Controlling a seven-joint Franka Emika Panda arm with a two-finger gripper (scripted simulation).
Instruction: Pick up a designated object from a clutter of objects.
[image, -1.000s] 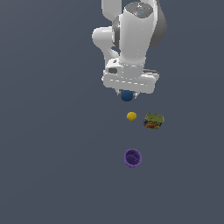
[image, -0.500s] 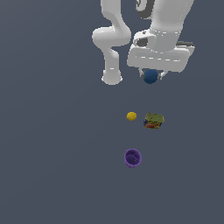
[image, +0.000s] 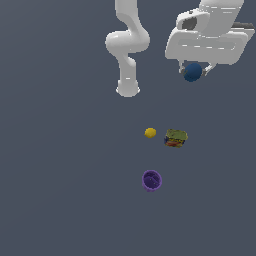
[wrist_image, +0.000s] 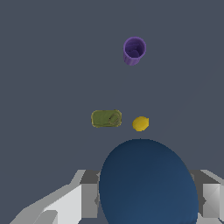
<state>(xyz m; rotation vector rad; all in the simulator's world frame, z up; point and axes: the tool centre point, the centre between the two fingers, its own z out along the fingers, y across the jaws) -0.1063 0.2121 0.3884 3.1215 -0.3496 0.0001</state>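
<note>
The gripper (image: 193, 70) is clamping the blue ball (image: 192, 72) between its fingers, holding it up in the air near the top of the exterior view's right, well apart from the other things lying on the gray floor (image: 60, 175). In the wrist view the ball (wrist_image: 148, 183) is filling the foreground between the two gray fingers (wrist_image: 89, 199), with the rest lying far beyond it. On the floor the yellow ball (image: 150, 132) is sitting just beside the green box (image: 175, 138) without touching it, and the purple cup (image: 151, 180) is standing apart from both, showing its open mouth.
</note>
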